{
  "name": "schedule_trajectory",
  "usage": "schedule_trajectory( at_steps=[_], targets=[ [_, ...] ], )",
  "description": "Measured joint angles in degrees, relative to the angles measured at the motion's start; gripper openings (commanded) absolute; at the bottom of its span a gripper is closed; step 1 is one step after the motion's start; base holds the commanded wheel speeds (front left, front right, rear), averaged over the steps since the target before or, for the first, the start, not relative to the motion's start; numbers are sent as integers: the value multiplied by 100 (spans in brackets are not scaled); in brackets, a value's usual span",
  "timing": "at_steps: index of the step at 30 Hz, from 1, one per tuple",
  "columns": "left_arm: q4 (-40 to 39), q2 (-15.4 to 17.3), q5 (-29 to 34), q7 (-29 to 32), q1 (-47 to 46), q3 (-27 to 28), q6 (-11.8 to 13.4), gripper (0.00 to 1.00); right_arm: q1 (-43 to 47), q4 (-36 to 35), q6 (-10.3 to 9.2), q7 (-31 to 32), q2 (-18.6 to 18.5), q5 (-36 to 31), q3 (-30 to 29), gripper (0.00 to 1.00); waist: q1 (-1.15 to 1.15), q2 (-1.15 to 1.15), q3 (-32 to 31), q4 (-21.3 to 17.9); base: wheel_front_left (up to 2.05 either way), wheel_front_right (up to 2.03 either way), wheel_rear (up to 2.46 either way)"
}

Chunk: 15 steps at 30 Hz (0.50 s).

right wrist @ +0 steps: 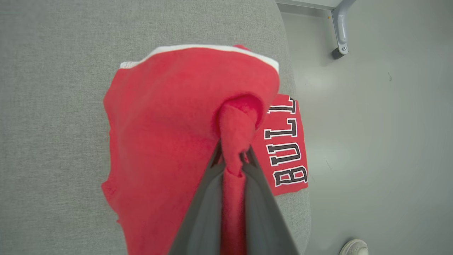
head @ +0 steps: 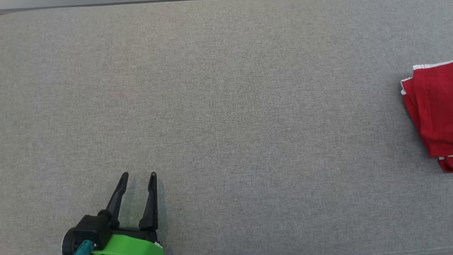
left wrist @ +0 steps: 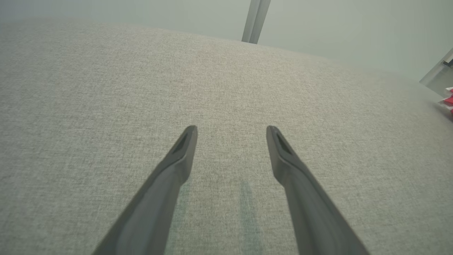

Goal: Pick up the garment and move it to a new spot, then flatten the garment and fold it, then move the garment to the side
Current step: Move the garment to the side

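Surface (head: pixel 226 106): grey woven fabric, flat and even, its edge rounded in the right wrist view.
Floor (right wrist: pixel 382 124): pale grey-green, smooth, faintly glossy.
Furniture: a grey metal leg (right wrist: pixel 339 32) on the floor; a slim metal post (left wrist: pixel 255 21) beyond the far edge.
Light: soft, diffuse.

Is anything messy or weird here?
Yes: the red garment is bunched up right at the table's edge, with a fold pinched in the right hand.

Left claw (left wrist: pixel 231 129) spread wide over grey fabric surface (left wrist: pixel 106 88); garment (left wrist: pixel 448 101) far right.
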Motion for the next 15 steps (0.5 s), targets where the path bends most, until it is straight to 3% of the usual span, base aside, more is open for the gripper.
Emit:
schedule_trajectory(
  at_steps=[13,14,15],
  targets=[
    [16,0,97,0,-117,29,-1,100,-198,1149,0,-1028,16,-981,289,0,0,0,262,6,0,0,0],
    [16,0,98,0,-128,29,-1,100,-212,1240,1,-1141,18,-1040,298,7,0,0,275,10,0,0,0],
    [12,0,99,0,-135,31,-1,100,-229,1333,1,-1282,27,-1105,299,7,0,0,287,12,0,0,0]
  ],
)
